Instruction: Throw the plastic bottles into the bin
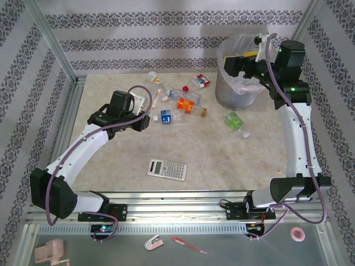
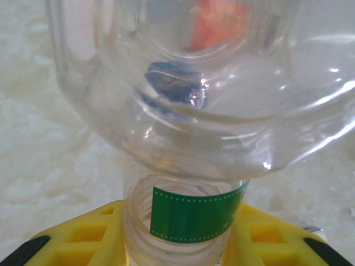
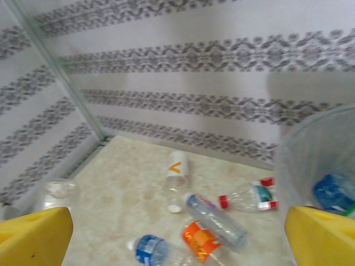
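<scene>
A clear bottle (image 2: 211, 105) with a green label strip stands close in the left wrist view, its neck clamped between my yellow fingers (image 2: 83, 238). My left gripper (image 1: 145, 111) is shut on this bottle (image 1: 142, 100) at the table's left middle. My right gripper (image 1: 239, 62) hangs open and empty over the mouth of the bin (image 1: 236, 97) at the back right. A blue-labelled bottle (image 3: 333, 191) lies inside the bin (image 3: 310, 155). Several plastic bottles lie loose on the table: orange label (image 1: 188, 105), blue label (image 1: 169, 116), red cap (image 1: 199, 82), green (image 1: 234, 119).
A grey calculator (image 1: 167, 169) lies at the front middle of the table (image 1: 111, 160). Patterned walls and metal frame posts close in the back and sides. A bottle with an orange V mark (image 3: 177, 166) lies near the back wall.
</scene>
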Action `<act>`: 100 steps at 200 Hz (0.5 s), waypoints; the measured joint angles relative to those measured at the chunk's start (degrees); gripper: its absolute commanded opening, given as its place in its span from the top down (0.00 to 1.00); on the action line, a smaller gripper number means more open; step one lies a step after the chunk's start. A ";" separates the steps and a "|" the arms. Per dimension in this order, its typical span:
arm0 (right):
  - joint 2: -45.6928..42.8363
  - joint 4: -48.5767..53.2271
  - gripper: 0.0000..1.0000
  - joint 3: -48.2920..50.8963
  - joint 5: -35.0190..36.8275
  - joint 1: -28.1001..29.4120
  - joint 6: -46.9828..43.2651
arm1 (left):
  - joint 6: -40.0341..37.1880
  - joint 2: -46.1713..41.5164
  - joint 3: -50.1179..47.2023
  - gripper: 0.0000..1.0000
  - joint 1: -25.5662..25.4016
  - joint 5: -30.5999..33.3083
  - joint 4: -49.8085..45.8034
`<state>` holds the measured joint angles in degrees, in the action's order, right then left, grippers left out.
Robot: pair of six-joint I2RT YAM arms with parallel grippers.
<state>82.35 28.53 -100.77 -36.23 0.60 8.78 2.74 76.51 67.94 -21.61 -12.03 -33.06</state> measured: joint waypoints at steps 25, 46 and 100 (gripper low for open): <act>0.35 0.04 0.02 0.00 -3.56 2.29 1.38 | -0.48 0.02 2.10 0.80 -4.26 0.00 1.88; 0.83 0.04 0.02 0.00 -6.16 3.89 2.27 | -0.96 0.39 4.44 0.82 -6.95 0.00 3.37; 2.49 0.48 0.02 0.00 -10.93 7.19 4.83 | -1.66 3.89 8.61 0.83 -12.50 -0.04 5.53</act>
<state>84.84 29.02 -100.77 -47.16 7.79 13.61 1.08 80.40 76.55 -34.11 -12.08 -27.53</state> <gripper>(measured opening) 0.977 0.375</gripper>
